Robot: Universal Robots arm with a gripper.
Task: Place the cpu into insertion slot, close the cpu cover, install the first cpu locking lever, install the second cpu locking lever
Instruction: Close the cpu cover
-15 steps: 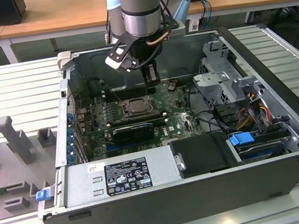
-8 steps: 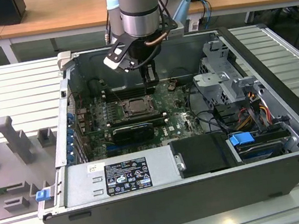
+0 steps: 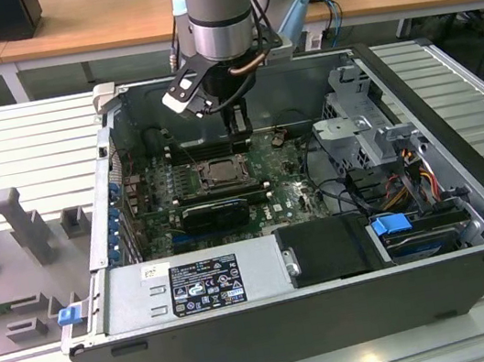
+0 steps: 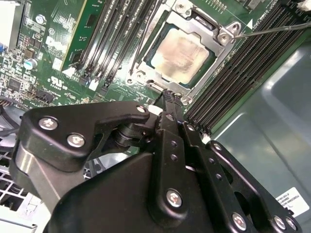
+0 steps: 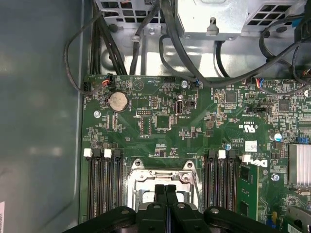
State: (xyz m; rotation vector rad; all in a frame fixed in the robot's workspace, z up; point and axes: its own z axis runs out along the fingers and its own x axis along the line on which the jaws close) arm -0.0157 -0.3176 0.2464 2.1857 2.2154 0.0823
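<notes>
Fingers (image 5: 159, 194) are pressed together tip to tip in both wrist views, with nothing held between them. The gripper (image 3: 238, 130) hangs inside the open computer case (image 3: 340, 322), which lies on its side on a slatted bench. In the exterior view it is low over the far middle of the case.

A grey power supply (image 3: 195, 286) fills the near side of the case towards the exterior view's left. Behind it the green motherboard (image 5: 160, 126) covers the floor of the case. The insertion slot (image 3: 219, 171) sits in the far half of the board, between two banks of black memory slots (image 4: 121, 39).

In the second wrist view the cpu cover (image 4: 221, 48) lies down flat over the slot. The cpu (image 4: 182, 51) is seated in the slot, its silver top showing through the cover's window. The closed fingertips hang in the air above the board, clear of the cover.

One wire lever (image 4: 272, 30) juts from a corner of the cover out across the memory slots. The other wire lever (image 4: 146, 36) runs along another side of the cover. Whether either is latched I cannot tell.
</notes>
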